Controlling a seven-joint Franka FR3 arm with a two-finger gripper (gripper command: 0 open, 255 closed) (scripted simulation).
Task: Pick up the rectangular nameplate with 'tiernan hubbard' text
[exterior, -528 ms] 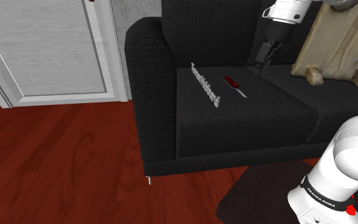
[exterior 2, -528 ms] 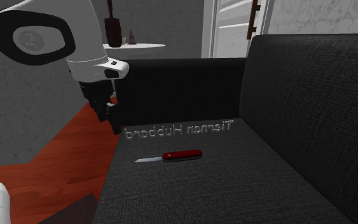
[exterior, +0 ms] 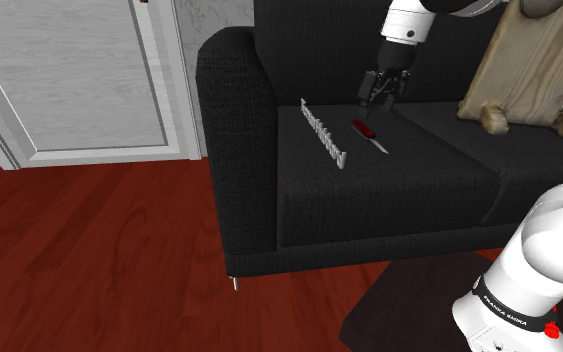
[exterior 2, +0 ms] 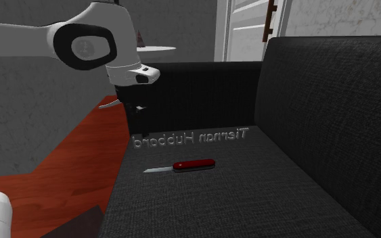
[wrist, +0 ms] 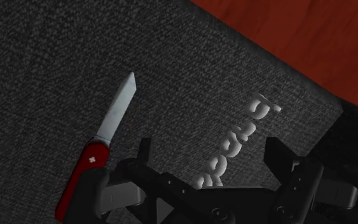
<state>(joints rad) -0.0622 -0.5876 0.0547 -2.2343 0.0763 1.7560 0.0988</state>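
jaws: hanging released over the sofa (exterior: pixel 389 190) seat
nameplate (exterior: pixel 324 136): sitting at nine o'clock of the pocketknife (exterior: pixel 370 136), in the shoulder view

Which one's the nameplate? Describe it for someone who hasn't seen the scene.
Find the black sofa; on its seat cushion near the armrest sits the nameplate, a thin pale-grey strip of letters. Unlike the red pocket knife beside it, it is colourless and spells a name.
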